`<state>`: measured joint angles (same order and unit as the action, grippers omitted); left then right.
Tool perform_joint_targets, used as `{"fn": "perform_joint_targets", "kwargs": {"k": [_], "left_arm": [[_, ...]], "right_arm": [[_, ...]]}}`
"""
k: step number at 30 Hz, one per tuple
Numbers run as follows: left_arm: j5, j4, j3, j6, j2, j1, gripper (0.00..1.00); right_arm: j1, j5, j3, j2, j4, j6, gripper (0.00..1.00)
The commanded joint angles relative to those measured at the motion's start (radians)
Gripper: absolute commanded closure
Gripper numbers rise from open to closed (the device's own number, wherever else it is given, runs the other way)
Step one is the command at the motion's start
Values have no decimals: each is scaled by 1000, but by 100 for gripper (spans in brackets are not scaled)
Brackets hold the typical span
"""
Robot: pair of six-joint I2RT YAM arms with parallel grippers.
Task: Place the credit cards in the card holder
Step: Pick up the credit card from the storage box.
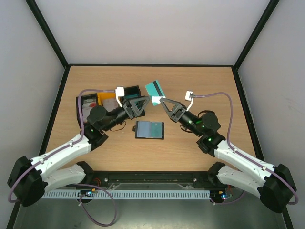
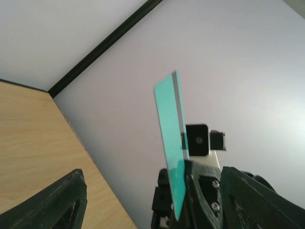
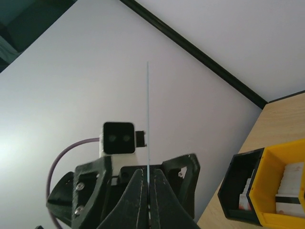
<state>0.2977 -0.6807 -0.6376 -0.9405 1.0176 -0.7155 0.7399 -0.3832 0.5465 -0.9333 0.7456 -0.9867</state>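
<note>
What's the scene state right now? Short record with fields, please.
right gripper: shut on teal card, lifted off the table
left gripper: open, facing the card, not touching it
card holder: flat on the table between the arms
bins: yellow bin and black bin at far left, more cards inside
task: held card not yet in holder

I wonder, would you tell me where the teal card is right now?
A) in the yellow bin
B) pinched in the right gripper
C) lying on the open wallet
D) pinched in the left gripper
B: the right gripper is shut on the teal card, holding it in the air, while the left gripper stands open.
</note>
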Motion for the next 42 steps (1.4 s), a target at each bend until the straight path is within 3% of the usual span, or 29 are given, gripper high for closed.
{"fn": "perform_joint_targets", "kwargs": {"k": [1, 8, 16, 19, 23, 26, 33, 35, 40, 42], "left_arm": [[-55, -177, 10, -81, 56, -7, 26], [-49, -276, 55, -94, 71, -9, 61], [-43, -263, 80, -54, 50, -10, 96], [-52, -219, 80, -23, 32, -10, 98], [-55, -117, 68, 39, -7, -10, 97], [-19, 43, 34, 79, -32, -9, 97], [99, 243, -34, 94, -81, -9, 97], [124, 256, -36, 93, -93, -8, 97], [158, 289, -42, 103, -94, -7, 97], [155, 322, -45, 114, -94, -7, 97]], "right_arm": [[3, -61, -10, 1, 28, -28, 98], [3, -93, -11, 6, -33, -30, 98], [3, -132, -36, 7, -51, -44, 98], [3, -143, -47, 9, -48, -43, 97], [3, -98, -45, 41, -150, 18, 69], [3, -105, -38, 70, -197, 62, 65], [2, -254, -22, 94, -212, 111, 75], [3, -285, -23, 97, -216, 120, 76], [2, -325, -39, 115, -203, 112, 93], [3, -313, -51, 130, -204, 110, 94]]}}
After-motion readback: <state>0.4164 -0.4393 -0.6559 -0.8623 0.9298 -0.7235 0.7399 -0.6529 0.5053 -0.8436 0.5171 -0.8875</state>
